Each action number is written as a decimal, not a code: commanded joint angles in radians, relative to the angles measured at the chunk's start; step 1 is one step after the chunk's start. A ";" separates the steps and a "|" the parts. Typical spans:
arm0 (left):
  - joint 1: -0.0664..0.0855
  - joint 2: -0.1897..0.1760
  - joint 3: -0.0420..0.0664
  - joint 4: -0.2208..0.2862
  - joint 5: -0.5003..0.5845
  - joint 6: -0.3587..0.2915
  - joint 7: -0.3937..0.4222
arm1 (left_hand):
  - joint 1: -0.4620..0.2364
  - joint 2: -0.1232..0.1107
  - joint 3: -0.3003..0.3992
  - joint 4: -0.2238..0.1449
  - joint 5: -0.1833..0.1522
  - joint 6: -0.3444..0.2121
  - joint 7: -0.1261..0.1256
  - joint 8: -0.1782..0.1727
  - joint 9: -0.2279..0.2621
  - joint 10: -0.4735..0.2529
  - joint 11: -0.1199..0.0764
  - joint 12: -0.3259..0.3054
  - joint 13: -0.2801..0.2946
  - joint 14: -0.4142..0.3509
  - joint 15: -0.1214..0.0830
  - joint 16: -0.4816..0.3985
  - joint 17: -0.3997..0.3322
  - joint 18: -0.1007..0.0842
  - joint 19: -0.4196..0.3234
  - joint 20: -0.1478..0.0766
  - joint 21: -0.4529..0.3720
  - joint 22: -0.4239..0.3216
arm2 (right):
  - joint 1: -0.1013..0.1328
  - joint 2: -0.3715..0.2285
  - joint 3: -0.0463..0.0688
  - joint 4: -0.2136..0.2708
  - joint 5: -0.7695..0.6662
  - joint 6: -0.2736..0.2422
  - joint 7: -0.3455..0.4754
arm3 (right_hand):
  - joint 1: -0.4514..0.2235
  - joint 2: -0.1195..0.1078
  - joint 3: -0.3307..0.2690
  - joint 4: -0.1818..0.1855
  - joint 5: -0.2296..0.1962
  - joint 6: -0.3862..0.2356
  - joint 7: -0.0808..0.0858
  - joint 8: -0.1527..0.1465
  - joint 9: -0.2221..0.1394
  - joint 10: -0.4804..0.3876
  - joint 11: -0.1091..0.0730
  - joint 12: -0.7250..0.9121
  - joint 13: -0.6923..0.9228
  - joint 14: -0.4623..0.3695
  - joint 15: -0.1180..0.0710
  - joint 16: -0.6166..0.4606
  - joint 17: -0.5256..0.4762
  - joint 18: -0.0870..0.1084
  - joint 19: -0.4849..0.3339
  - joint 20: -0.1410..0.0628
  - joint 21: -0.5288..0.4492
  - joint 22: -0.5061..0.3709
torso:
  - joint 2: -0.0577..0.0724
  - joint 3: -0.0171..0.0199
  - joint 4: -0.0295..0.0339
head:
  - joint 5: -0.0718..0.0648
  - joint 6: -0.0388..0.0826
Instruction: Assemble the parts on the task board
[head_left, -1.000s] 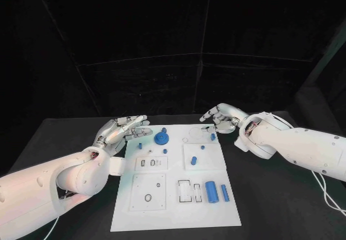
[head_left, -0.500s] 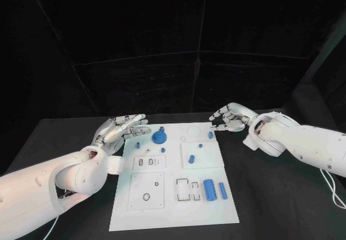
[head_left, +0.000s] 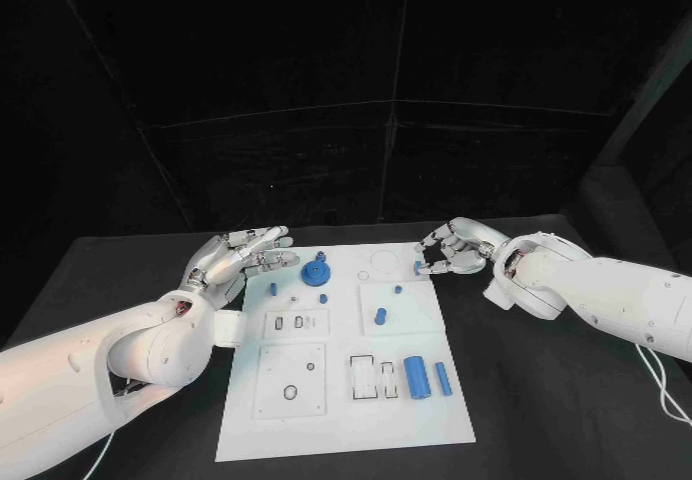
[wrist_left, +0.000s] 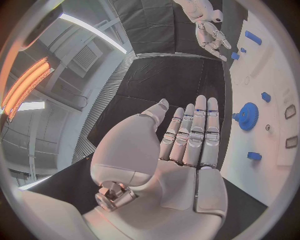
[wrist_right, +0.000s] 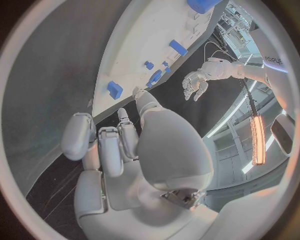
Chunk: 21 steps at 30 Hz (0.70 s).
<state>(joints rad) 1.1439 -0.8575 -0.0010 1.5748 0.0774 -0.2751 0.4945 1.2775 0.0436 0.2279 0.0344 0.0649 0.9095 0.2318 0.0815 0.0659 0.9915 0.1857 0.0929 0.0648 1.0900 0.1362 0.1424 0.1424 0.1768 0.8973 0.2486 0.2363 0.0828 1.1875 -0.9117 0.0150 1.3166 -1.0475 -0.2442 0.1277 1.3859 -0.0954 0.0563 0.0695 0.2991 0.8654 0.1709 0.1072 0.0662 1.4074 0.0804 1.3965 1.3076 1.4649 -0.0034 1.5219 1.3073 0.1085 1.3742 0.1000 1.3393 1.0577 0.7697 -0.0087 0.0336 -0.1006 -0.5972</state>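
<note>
Head view: the white task board (head_left: 346, 420) lies mid-frame on the black desk (head_left: 562, 400). The right hand (head_left: 450, 250), at the board's upper right edge, has its fingers curled beside a small blue peg (head_left: 418, 268); whether it pinches the peg I cannot tell. The left hand (head_left: 235, 256) hovers at the board's upper left edge, fingers straight and apart, holding nothing. Near it stands a blue gear (head_left: 316, 274). These parts look light, rigid and smooth; take the peg by its sides with the fingertips.
</note>
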 joint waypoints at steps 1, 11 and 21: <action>0.001 0.002 0.000 -0.002 -0.002 0.016 0.004 | 0.003 0.003 0.005 -0.001 0.004 0.004 0.010 -0.005 0.000 0.007 0.001 -0.003 0.000 0.008 0.000 -0.007 0.001 0.008 0.007 0.000 -0.005 -0.001 | -0.001 0.003 0.000 -0.007 -0.003 0.024 -0.003 | -0.008 -0.005 -0.013 0.000 -0.008 -0.011 0.001 -0.004 -0.001 -0.005 0.001 -0.004 0.016 0.074 0.004 -0.004 0.107 -0.013 -0.005 0.002 0.002 0.000 | 0.000 0.0008 0.0024 | -0.002 -0.002; 0.001 0.006 0.000 -0.006 -0.002 0.018 0.004 | 0.003 0.003 0.005 -0.001 0.004 0.004 0.010 -0.005 0.000 0.007 0.001 -0.003 0.000 0.008 0.000 -0.007 0.001 0.008 0.007 0.000 -0.005 -0.001 | -0.005 0.040 0.001 -0.049 -0.029 0.034 -0.008 | 0.004 0.006 -0.016 -0.007 -0.009 -0.014 0.001 -0.001 0.001 -0.004 0.002 -0.002 0.018 0.074 0.005 -0.003 0.108 -0.013 -0.005 0.003 0.002 0.000 | 0.000 -0.0007 0.0029 | -0.003 -0.006; 0.000 0.006 0.000 -0.010 -0.002 0.016 0.001 | 0.002 0.002 0.008 -0.003 0.004 0.004 0.010 -0.005 0.000 0.008 0.001 -0.003 -0.001 0.008 0.000 -0.008 0.001 0.008 0.008 0.000 -0.005 -0.002 | -0.010 0.051 0.001 -0.070 -0.065 0.028 -0.027 | 0.019 0.042 -0.017 -0.017 -0.025 0.023 -0.007 0.031 0.007 0.003 -0.005 0.005 0.026 0.075 0.001 -0.003 0.111 -0.013 -0.004 0.000 0.005 0.003 | -0.001 -0.0014 0.0027 | 0.002 -0.010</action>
<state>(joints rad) 1.1432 -0.8517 -0.0013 1.5650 0.0774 -0.2735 0.4939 1.2775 0.0436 0.2307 0.0315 0.0649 0.9095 0.2318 0.0815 0.0659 0.9915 0.1857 0.0929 0.0648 1.0900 0.1362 0.1385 0.1422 0.1768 0.8973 0.2486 0.2363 0.0822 1.1771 -0.8615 0.0152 1.2483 -1.0893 -0.2220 0.1100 1.4049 -0.0619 0.0405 0.0577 0.2768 0.8827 0.1643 0.1349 0.0726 1.4075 0.0804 1.3966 1.3076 1.4649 -0.0034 1.5219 1.3079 0.1085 1.3742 0.1000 1.3392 1.0589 0.7689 -0.0102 0.0369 -0.0997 -0.6066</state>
